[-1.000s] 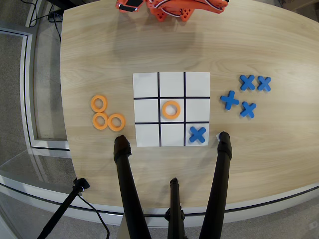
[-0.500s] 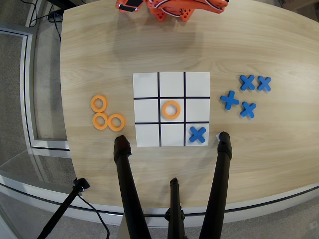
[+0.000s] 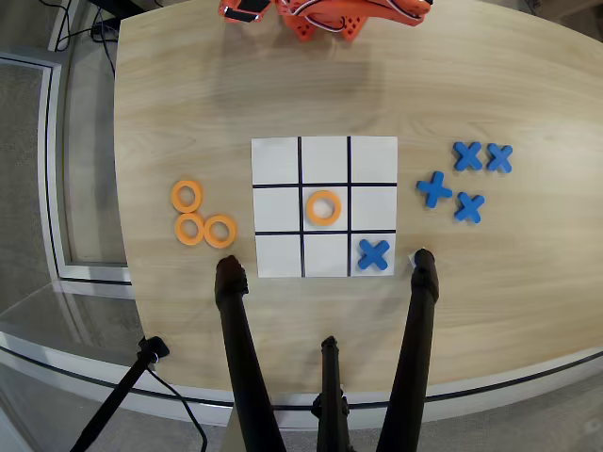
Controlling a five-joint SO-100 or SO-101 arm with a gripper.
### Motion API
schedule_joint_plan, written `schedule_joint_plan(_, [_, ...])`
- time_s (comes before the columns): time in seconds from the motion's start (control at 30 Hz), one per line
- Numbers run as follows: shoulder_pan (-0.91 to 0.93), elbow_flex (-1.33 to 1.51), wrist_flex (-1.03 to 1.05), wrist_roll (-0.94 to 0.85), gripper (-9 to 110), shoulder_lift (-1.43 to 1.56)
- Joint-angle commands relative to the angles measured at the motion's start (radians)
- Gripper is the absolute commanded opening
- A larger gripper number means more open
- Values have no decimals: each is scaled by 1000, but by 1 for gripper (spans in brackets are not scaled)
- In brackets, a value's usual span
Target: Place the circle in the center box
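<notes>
Pale wood-grain counter [image 3: 490, 85] fills the overhead view, with grey floor showing past its left edge. At twelve o'clock, right at the top rim of the picture, sits the orange arm [image 3: 325, 17], folded back; only part of its body shows, and the tool itself is cut off or hidden, so I cannot tell how far it is open or whether it has hold of anything.

Straight down from the arm, toward six o'clock, lies the white grid sheet [image 3: 324, 206]. The orange circle [image 3: 323, 207] rests flat in the center box, clear of the black lines on every side. Being a ring, it has no long axis to line up with. That is the relation that matters: the circle lies well apart from the arm, directly at six o'clock from it, and already where the task wants it, so I judge the placing done.

One blue cross [image 3: 374, 254] sits in the box at five o'clock from the circle. Three spare rings [image 3: 202, 216] wait at nine o'clock off the sheet, four crosses [image 3: 466, 179] at three o'clock.
</notes>
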Motion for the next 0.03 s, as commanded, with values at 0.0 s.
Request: schedule_joint_plan(0.0, [3, 57, 0, 3, 0, 18])
